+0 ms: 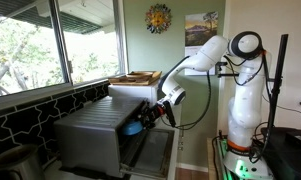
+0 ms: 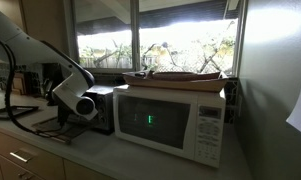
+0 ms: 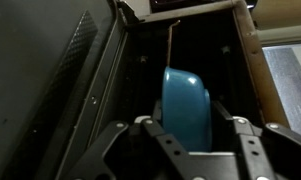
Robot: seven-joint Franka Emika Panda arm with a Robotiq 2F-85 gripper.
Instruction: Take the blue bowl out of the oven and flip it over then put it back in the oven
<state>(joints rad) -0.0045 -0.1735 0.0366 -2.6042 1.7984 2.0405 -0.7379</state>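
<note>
In an exterior view, your white Panda arm (image 1: pixel 218 55) comes in from the right of the frame and bends down toward the centre. The gripper (image 1: pixel 145 120) sits at the mouth of the silver oven (image 1: pixel 90 135), which fills the lower middle. The oven door (image 1: pixel 150 152) hangs open below the gripper. The blue bowl (image 1: pixel 133 127) shows as a small bright patch at the gripper's tip, right at the oven opening and clear of the door. A wooden tray (image 1: pixel 135 77) lies just above and behind the oven.

In an exterior view from the counter side, a white microwave (image 2: pixel 175 122) takes the centre, with the wooden tray (image 2: pixel 180 76) on top of it. Your arm (image 2: pixel 45 60) enters from the upper left and its wrist reaches the dark oven (image 2: pixel 115 105) just left of the microwave. You cannot see the bowl or the jaws here.

In the wrist view, the blue bowl (image 3: pixel 187 105) stands on its edge in the centre, with the dark oven (image 3: pixel 150 60) interior behind it. The gripper (image 3: pixel 190 128) rises from the bottom of the frame. Its fingers (image 3: pixel 150 128) sit on either side of the bowl, jaws part-way closed and holding it by its sides.
</note>
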